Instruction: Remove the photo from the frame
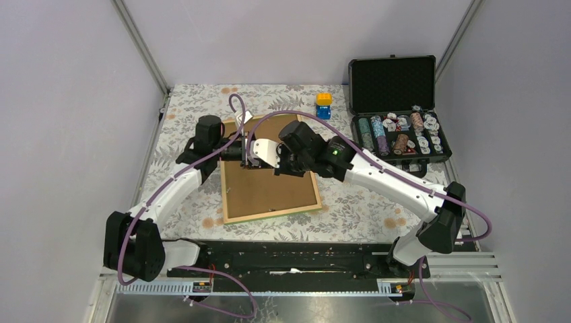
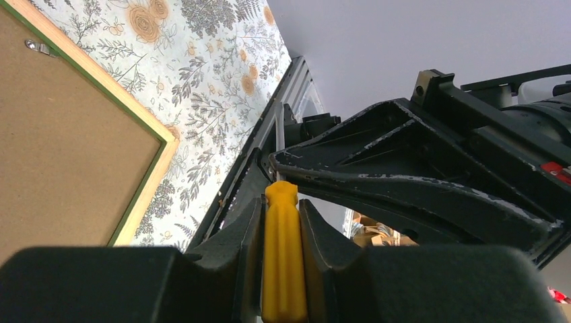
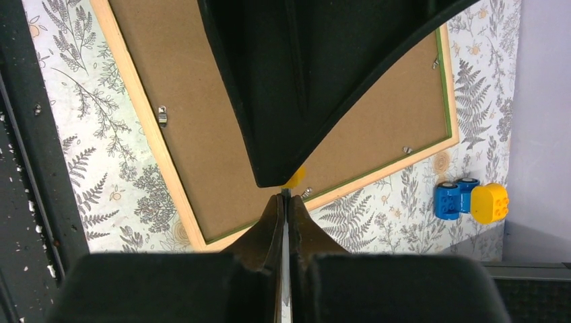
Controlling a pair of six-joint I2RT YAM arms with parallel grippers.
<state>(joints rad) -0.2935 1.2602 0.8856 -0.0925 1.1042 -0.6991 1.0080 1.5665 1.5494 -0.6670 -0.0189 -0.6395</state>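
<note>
The frame (image 1: 269,188) lies face down on the flowered cloth, brown board back up, with its green border and wood rim showing (image 2: 145,182) (image 3: 168,168). The photo is hidden under the backing. Both grippers meet above the frame's far half. My left gripper (image 1: 252,155) (image 2: 283,205) is shut on the yellow handle of a screwdriver (image 2: 283,262). My right gripper (image 1: 279,163) (image 3: 283,202) is shut on the same screwdriver's thin metal shaft (image 3: 284,259), and the yellow handle end (image 3: 295,179) peeks out just past its tips.
Small metal clips (image 3: 162,115) (image 2: 40,47) sit along the frame's back edges. An open black case of poker chips (image 1: 397,114) stands at the right. A blue and yellow toy block (image 1: 324,104) (image 3: 471,202) sits beyond the frame.
</note>
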